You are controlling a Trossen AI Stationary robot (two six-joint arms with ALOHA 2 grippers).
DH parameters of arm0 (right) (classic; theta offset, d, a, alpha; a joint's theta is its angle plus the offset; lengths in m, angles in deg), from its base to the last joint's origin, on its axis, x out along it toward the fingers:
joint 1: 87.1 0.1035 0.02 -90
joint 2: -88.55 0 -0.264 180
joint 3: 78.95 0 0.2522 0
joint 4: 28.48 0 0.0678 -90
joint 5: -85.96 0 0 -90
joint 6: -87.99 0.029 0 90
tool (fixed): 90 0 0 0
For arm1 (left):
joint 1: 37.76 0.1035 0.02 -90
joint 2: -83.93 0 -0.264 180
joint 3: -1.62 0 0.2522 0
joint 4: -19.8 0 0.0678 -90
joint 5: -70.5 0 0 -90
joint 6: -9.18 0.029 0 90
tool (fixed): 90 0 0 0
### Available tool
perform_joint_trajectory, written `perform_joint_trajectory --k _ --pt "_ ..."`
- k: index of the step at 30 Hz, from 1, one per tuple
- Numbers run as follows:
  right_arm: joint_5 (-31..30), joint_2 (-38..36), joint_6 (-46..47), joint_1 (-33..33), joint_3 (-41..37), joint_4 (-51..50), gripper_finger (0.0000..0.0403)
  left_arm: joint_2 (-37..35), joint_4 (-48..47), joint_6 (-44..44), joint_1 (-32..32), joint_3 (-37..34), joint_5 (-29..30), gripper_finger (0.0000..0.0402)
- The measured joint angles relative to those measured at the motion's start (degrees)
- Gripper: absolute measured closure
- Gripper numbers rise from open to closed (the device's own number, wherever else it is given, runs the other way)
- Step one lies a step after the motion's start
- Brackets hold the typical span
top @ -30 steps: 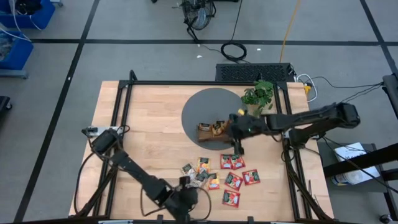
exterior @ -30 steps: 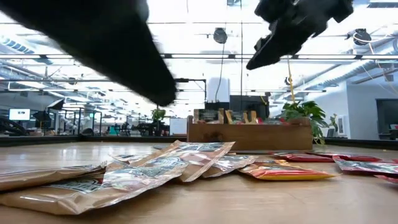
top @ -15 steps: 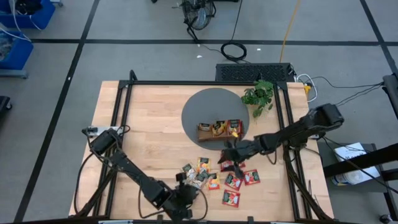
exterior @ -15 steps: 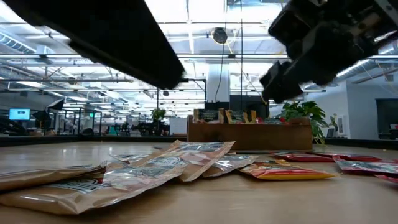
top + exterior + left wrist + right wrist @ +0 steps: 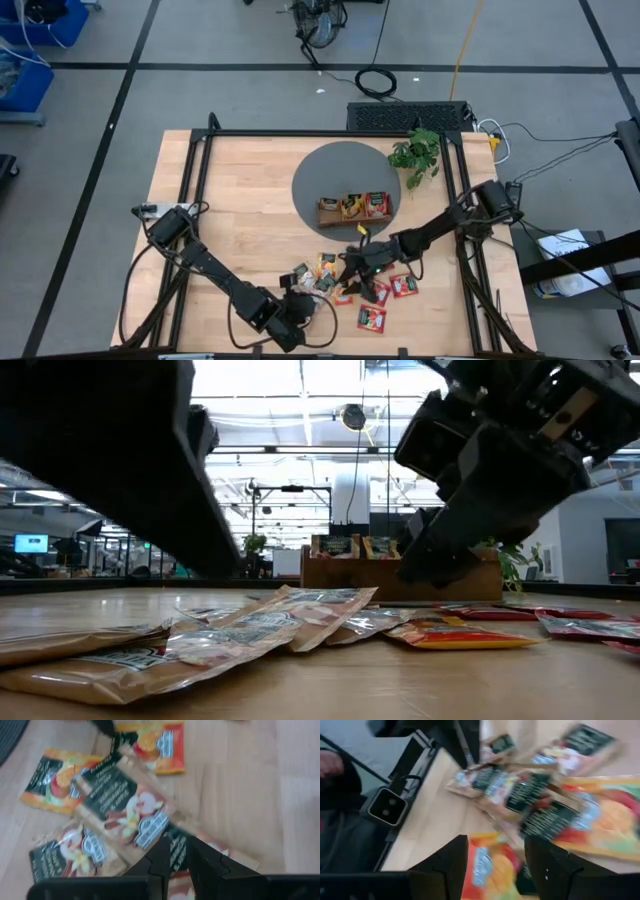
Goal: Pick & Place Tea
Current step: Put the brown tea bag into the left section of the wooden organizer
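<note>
A pale wooden table (image 5: 240, 190) edged by a black frame is seen from above. A dark grey round mat (image 5: 330, 170) is laid on it toward the far side, and a brown wooden tray (image 5: 352, 207) holding packets is set on the mat's near part. A green plant (image 5: 416, 153) is stood at the mat's right edge. Tea packets (image 5: 372, 318), red, orange and beige, are scattered flat on the bare wood nearer the front edge, some overlapping.
</note>
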Motion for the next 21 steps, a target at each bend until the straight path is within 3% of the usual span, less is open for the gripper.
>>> perform_joint_trajectory --k 9,21 --pt "0.3 6.1 0.0 0.5 5.6 0.2 0.0222 0.0 -1.0 -1.6 0.4 -0.9 0.2 0.0332" --pt "0.1 6.6 1.3 -1.1 5.5 -0.3 0.0222 0.0 6.2 -2.8 1.6 -6.4 -0.8 0.0332"
